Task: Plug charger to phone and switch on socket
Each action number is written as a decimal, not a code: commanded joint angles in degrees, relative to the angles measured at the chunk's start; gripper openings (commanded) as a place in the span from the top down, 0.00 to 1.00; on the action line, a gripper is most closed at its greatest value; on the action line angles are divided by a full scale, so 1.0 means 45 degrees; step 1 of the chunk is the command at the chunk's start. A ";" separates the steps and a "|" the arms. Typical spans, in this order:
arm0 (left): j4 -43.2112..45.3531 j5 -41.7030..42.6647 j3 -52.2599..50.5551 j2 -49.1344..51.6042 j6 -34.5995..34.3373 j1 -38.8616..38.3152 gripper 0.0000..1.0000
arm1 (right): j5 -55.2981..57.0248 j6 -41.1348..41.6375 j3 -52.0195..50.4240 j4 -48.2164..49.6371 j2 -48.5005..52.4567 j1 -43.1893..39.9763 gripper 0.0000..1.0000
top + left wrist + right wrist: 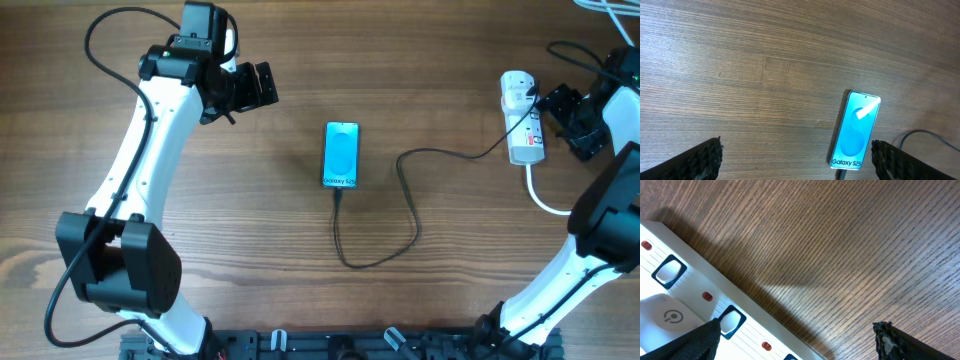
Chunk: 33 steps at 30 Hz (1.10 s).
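While both arms hang over the table, neither hand grips anything. Left hand: at about 10 o'clock from the phone, well apart from it, spread wide and empty. Its wrist view shows its two fingers at the lower corners with bare wood between them and the phone off toward the right one. The phone lies flat near the table's centre, teal screen up, "Galaxy" end toward 6 o'clock. Charger: the thin black cable meets the phone's 6 o'clock edge, drops, loops round toward 3 o'clock, climbs, then runs across to the socket. The connector tip touches the phone; whether it is fully seated is too small to tell. The far end crosses over the socket to the side that faces away from the phone, and the plug there is not clear. Socket: a white strip at about 2 o'clock from the phone, long axis running 12 to 6, with the thick white cord leaving its 6 o'clock end. Right hand: just beside the socket on its 3 o'clock side, spread wide, nothing between the fingers; contact with the strip cannot be told. The right wrist view shows dark-framed switches and small red marks on the strip's face, with one finger overlapping its edge.
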 commanded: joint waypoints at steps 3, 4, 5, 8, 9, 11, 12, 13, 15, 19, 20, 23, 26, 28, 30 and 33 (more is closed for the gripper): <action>0.0005 -0.0136 -0.0044 0.0112 0.0024 0.0044 0.00 | 0.0049 0.0049 -0.0418 0.0189 0.0068 0.0087 0.00; 0.0005 -0.0131 -0.0044 0.0112 0.0024 0.0044 0.00 | 0.0034 0.0049 -0.0418 0.0199 0.0102 0.0087 0.00; 0.0005 -0.0136 -0.0044 0.0112 0.0024 0.0044 0.00 | 0.0039 0.0044 -0.0418 0.0214 0.0170 0.0087 0.00; 0.0005 -0.0136 -0.0044 0.0112 0.0024 0.0044 0.00 | 0.0083 0.0039 -0.0437 0.0311 0.0418 0.0087 0.00; 0.0005 -0.0136 -0.0044 0.0112 0.0024 0.0044 0.00 | 0.0068 0.0044 -0.0437 0.0306 0.0432 0.0087 0.00; 0.0005 -0.0136 -0.0044 0.0112 0.0024 0.0044 0.00 | -0.0068 0.0039 -0.0437 0.0311 0.0432 0.0097 0.00; 0.0005 -0.0136 -0.0044 0.0112 0.0024 0.0044 0.00 | -0.0073 0.0039 -0.0437 0.0311 0.0432 0.0097 0.00; 0.0005 -0.0136 -0.0044 0.0112 0.0024 0.0044 0.00 | -0.0107 0.0039 -0.0437 0.0311 0.0432 0.0097 0.00; 0.0005 -0.0136 -0.0044 0.0112 0.0024 0.0044 0.00 | -0.0131 0.0044 -0.0437 0.0267 0.0432 0.0102 0.00; 0.0005 -0.0131 -0.0044 0.0112 0.0024 0.0044 0.00 | -0.0539 0.0034 -0.0437 0.0282 0.0432 0.0102 0.00; 0.0005 -0.0136 -0.0044 0.0112 0.0024 0.0044 0.00 | -0.0539 0.0039 -0.0437 0.0282 0.0432 0.0102 0.00; 0.0005 -0.0136 -0.0044 0.0112 0.0024 0.0044 0.00 | -0.0539 0.0034 -0.0437 0.0330 0.0432 0.0102 0.00; 0.0005 -0.0131 -0.0044 0.0112 0.0024 0.0044 0.00 | -0.0534 0.0034 -0.0437 0.0379 0.0432 0.0102 0.00; 0.0005 -0.0136 -0.0044 0.0112 0.0024 0.0044 0.00 | -0.0539 0.0034 -0.0437 0.0418 0.0432 0.0102 0.00; 0.0005 -0.0131 -0.0044 0.0112 0.0024 0.0044 0.00 | -0.0539 0.0034 -0.0437 0.0442 0.0432 0.0102 0.01; 0.0005 -0.0136 -0.0044 0.0112 0.0024 0.0044 0.00 | -0.0539 0.0039 -0.0437 0.0452 0.0437 0.0102 0.01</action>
